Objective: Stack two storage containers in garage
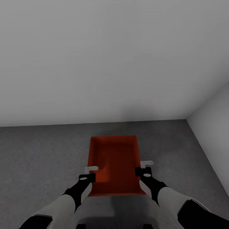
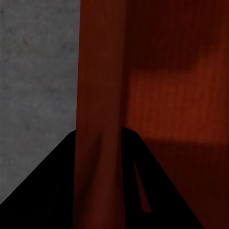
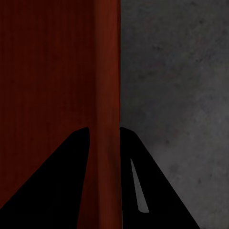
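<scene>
Container point(image 1: 114, 163) held low over the garage floor point(image 1: 41, 152) near the wall, left gripper point(image 1: 91, 169) and right gripper point(image 1: 145, 164) each pinched on a long side wall; looks light, thin-walled, likely flexy, so keep grips mid-wall and level.

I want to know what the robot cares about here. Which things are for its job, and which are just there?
For the job:
- orange-red storage container, held by its side walls
- left gripper and right gripper, jaws astride the walls
- concrete floor

Just there:
- pale grey walls
</scene>
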### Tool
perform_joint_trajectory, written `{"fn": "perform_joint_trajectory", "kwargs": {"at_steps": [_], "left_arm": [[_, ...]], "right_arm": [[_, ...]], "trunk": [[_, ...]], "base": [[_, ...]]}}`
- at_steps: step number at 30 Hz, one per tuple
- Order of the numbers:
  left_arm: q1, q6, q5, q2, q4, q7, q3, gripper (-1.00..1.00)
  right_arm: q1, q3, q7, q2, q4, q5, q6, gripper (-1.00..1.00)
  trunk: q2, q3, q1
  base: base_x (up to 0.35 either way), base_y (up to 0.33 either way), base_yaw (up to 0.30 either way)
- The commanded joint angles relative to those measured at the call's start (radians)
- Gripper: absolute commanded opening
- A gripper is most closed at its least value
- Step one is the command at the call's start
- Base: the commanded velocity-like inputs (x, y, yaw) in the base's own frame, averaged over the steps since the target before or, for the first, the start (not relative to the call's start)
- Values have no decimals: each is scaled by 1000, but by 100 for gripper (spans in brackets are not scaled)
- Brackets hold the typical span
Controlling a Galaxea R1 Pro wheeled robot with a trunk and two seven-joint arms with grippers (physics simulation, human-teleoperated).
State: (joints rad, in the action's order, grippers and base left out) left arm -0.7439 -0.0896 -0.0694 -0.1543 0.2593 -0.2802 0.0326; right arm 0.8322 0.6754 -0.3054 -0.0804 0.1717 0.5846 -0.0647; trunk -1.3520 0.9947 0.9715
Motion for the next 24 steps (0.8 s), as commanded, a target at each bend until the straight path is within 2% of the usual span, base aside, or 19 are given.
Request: {"fn": "perform_joint_trajectory", "kwargs": {"at_steps": [1,24], "left_arm": [[0,-7,13,1,4,-50,-13,-100],[0,-7,13,1,3,-50,-13,-100]], "right_arm": [[1,-13,-63,10,-69,14,-7,-100],[1,-14,-63,10,-69,14,-4,-100]], "trunk": [[0,0,0],[0,0,0]], "base": [[0,0,0],[0,0,0]]}}
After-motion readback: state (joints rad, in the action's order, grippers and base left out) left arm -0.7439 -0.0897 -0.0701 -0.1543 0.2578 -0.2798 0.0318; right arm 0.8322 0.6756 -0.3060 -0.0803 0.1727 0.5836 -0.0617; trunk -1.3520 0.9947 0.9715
